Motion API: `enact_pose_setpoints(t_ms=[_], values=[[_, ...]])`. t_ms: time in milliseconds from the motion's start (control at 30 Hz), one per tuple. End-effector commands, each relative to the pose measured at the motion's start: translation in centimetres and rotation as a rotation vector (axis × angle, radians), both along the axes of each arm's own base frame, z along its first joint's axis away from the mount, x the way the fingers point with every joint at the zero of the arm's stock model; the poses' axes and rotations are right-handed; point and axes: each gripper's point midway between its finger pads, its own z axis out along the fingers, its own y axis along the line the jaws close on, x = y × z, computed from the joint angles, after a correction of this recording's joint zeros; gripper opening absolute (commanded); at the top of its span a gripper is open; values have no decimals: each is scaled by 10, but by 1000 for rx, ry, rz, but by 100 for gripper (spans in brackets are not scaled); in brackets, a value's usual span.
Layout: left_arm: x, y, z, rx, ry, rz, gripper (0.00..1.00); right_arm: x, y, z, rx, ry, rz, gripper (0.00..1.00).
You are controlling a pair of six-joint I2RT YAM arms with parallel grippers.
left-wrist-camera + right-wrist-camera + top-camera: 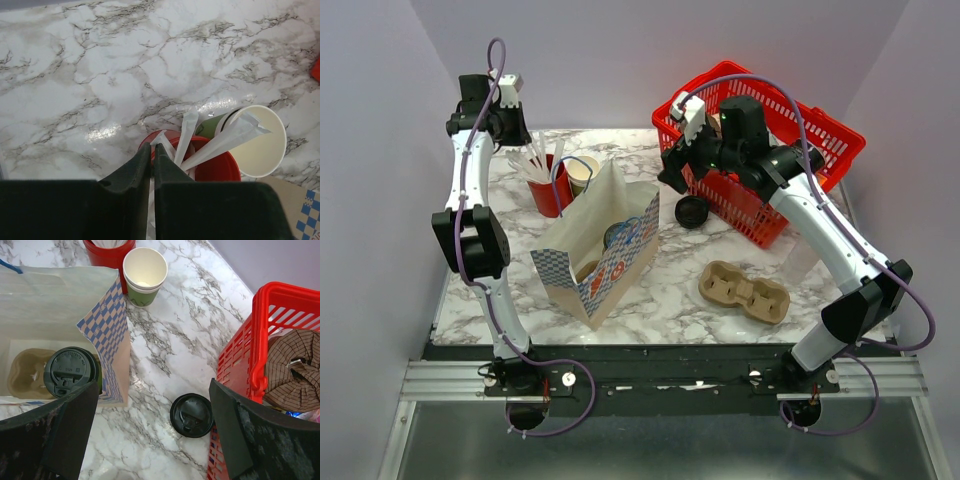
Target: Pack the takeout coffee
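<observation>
Left fingers [131, 175]: nearly closed, I judge on a wrapped straw [186, 134].
Right fingers [67, 427]: wide open, empty.
Takeout coffee [70, 371]: upright in paper bag's [107, 325] cup carrier [25, 372].

Coffee [70, 371] in bag [50, 300], lidded.
Black lid on, upright, green side just showing, tight against the bag's checkered wall.

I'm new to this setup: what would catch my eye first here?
The bright red basket at the back right, and the checked paper bag standing open mid-table with a black-lidded cup inside. A loose black lid lies on the marble beside the basket.
</observation>
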Motion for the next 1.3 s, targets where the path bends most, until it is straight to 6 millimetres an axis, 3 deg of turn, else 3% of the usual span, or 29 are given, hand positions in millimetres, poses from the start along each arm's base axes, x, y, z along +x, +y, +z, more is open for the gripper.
enact_pose_setpoints(t_ms=[0,100,233,467,600,800,1033,1167,1267], values=[[-19,-4,31,-1,-28,-17,21,6,0,-2,-3,-18,-6,99],[-24,-3,29,8,-9,-13,36,6,1,-2,1,-14,-4,99],[-31,-1,16,15,28,-7,37,5,3,-4,2,-8,4,99],[-28,-5,10,-1,29,-26,28,3,1,-7,1,-3,4,99],[-24,-8,11,-14,23,-39,16,3,-1,-8,-5,-9,-1,99],[-27,-11,37,-10,-44,-57,0,3,-2,-4,-9,-26,-2,99],[-58,-24,109,-3,-199,-102,0,1,-1,1,3,-32,6,99],[-75,-24,132,36,-249,-108,0,-1,0,3,14,-29,15,99],[-84,-24,131,57,-237,-113,0,-3,1,6,22,-32,24,99]])
